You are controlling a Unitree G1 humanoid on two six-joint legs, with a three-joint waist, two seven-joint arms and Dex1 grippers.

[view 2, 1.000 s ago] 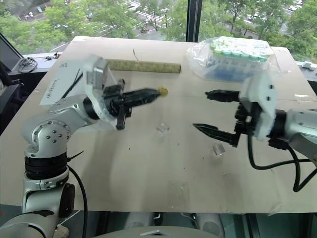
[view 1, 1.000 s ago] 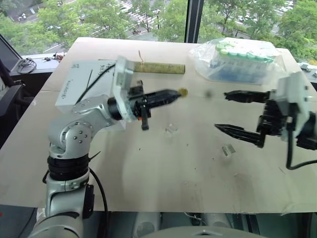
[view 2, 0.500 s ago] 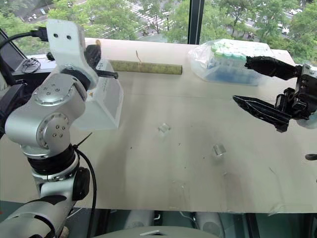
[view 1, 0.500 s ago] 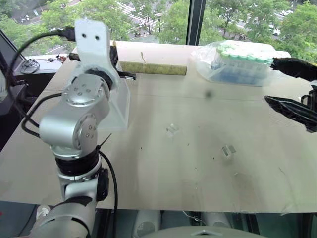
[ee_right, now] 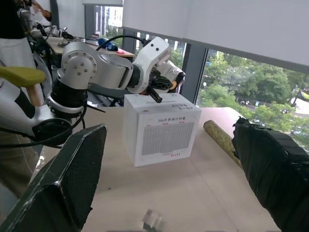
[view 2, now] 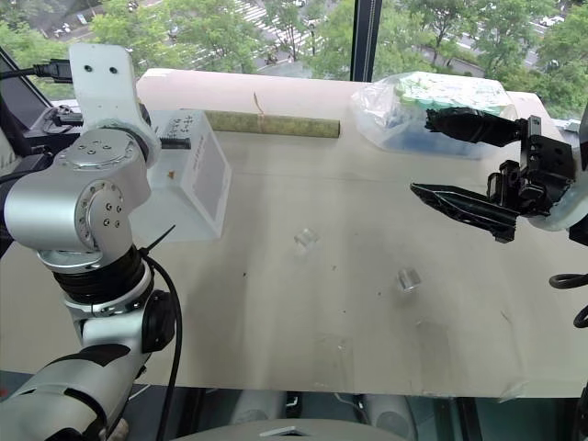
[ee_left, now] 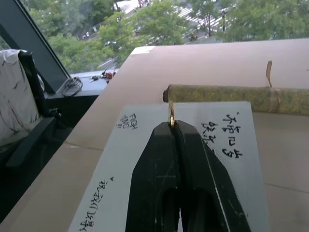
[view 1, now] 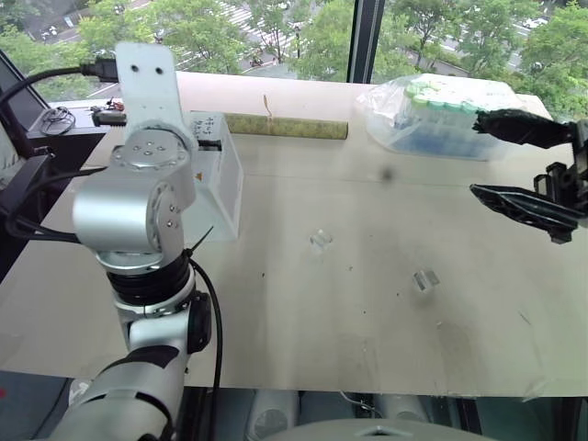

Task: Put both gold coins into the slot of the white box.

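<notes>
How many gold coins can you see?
1. One gold coin is pinched edge-on in the left gripper, held over the top of the white box. The task names two coins; the second may be hidden or already inside the box.

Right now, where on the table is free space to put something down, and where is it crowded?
The near strip of the table is bare, in front of the two small clear holders. Bare too is the middle, between the white box and the open right gripper. The far edge is crowded: the green roll and the bag of tubes.
</notes>
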